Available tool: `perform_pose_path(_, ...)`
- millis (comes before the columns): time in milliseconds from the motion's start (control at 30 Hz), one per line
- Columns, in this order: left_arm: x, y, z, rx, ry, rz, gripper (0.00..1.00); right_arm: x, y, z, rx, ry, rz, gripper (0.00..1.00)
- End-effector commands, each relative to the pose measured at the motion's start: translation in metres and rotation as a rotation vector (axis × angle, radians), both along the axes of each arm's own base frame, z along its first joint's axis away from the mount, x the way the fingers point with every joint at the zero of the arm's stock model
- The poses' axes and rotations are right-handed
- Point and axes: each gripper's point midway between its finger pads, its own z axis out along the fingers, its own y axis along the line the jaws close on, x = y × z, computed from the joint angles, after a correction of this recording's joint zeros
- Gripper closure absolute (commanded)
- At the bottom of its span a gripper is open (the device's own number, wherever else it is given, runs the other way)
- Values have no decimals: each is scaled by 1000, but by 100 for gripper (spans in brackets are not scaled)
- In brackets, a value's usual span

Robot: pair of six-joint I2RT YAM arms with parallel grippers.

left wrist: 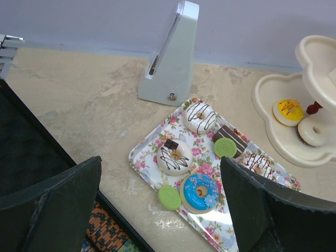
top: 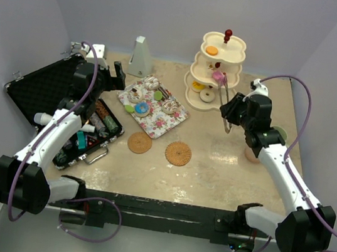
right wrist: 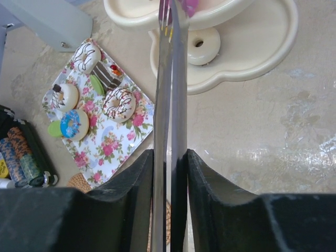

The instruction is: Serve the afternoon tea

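Observation:
The cream three-tier stand (top: 194,87) with its red knob (top: 228,32) stands at the back. My right gripper (top: 233,110) is shut on metal tongs (top: 226,100). The tongs (right wrist: 170,94) reach to the middle tier, their tips beside a pink cake (right wrist: 190,5). A white donut (right wrist: 203,44) lies on the bottom tier. The floral tray (top: 172,125) holds several donuts and cakes. My left gripper (left wrist: 161,176) hangs open to the left of the tray (left wrist: 220,228). Two woven coasters (top: 140,143) (top: 178,153) lie in front.
An open black case of tools (top: 40,91) fills the left side under my left arm. A grey pyramid-shaped object (top: 141,57) stands behind the tray. A pinkish thing (top: 252,154) shows partly under my right arm near the right edge.

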Motion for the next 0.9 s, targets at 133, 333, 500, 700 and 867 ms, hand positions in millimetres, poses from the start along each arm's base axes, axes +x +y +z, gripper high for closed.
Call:
perform_pose_path(133, 1, -2, 26, -27, -71, -2, 0, 7, -1, 16, 8, -62, 3, 58)
perform_pose_path(333, 1, -2, 26, -27, -71, -2, 0, 4, -3, 32, 9, -103, 5, 51)
perform_pose_path(500, 1, -2, 26, -27, -71, -2, 0, -1, -4, 38, 1, -128, 10, 48)
perform_pose_path(700, 1, -2, 23, -26, -65, -1, 0, -4, -14, 43, -32, -143, -25, 48)
perform_pose_path(867, 1, -2, 24, -27, -67, 0, 0, -12, 2, 33, -18, -114, 52, 53)
